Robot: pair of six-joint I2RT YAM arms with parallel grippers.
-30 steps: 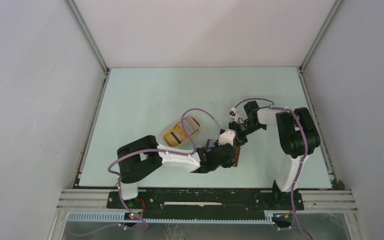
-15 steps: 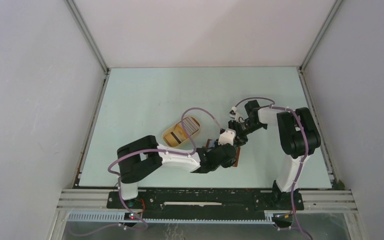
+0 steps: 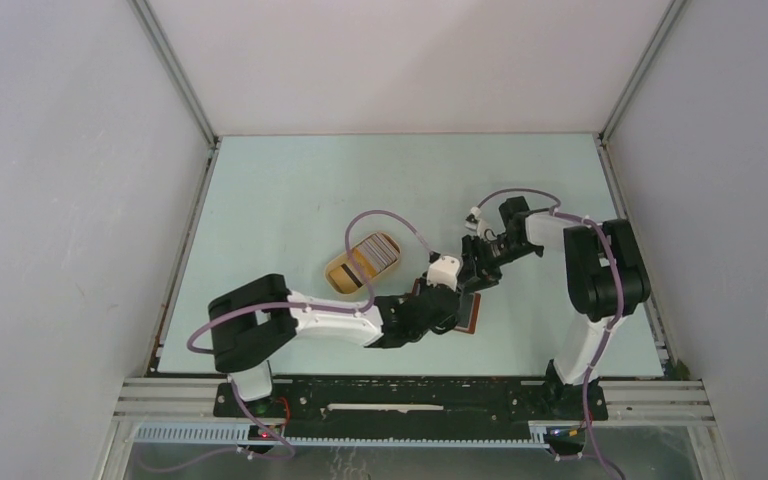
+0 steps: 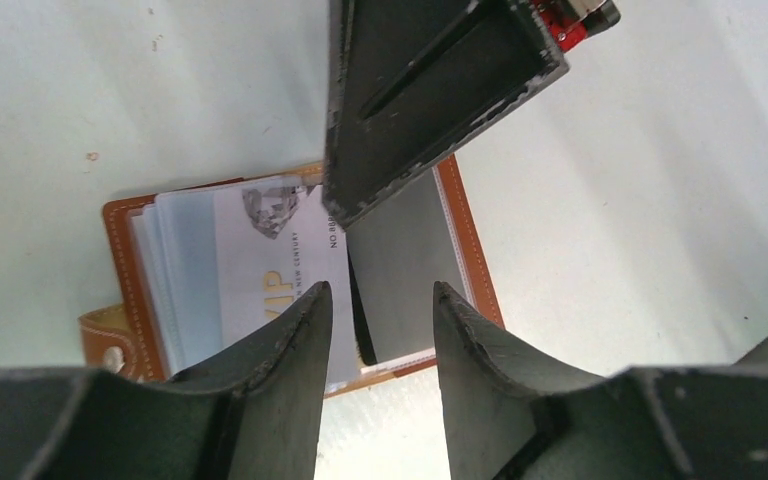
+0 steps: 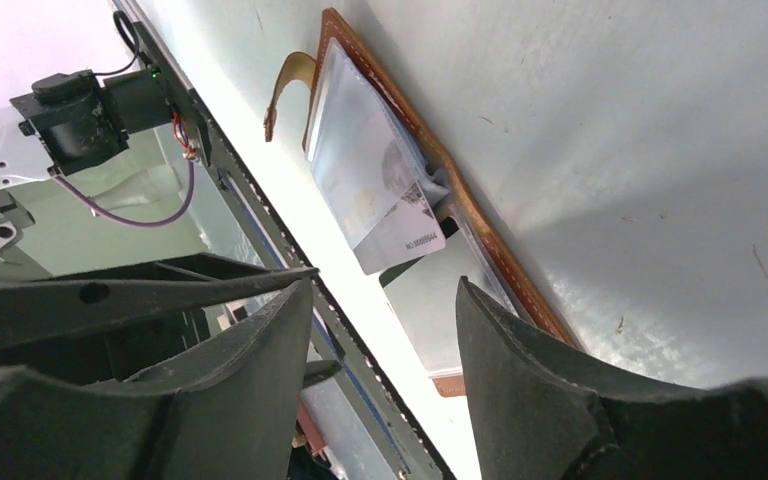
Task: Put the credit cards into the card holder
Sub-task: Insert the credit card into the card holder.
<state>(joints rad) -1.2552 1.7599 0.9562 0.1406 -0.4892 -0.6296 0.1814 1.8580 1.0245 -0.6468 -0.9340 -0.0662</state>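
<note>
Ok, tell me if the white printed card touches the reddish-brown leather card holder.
Touching: left wrist view shows the white printed card tucked into clear sleeves of the card holder.

Top view: bright, even, diffuse light; faint soft shadows under arms (image 3: pixel 330 318) on pale mint-green tabletop (image 3: pixel 290 190); small things low in detail.
Left wrist view: dark grey left-gripper fingers (image 4: pixel 280 390) near lens, soft-edged; reddish-brown leather card holder (image 4: pixel 120 250) sharp.
Right wrist view: white glare band along table edge, broad grey shadow beside holder.

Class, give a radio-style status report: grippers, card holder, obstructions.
Left gripper open, empty; right gripper open, empty. Card holder lies open, white card on its pockets. Both grippers crowd above it.
</note>
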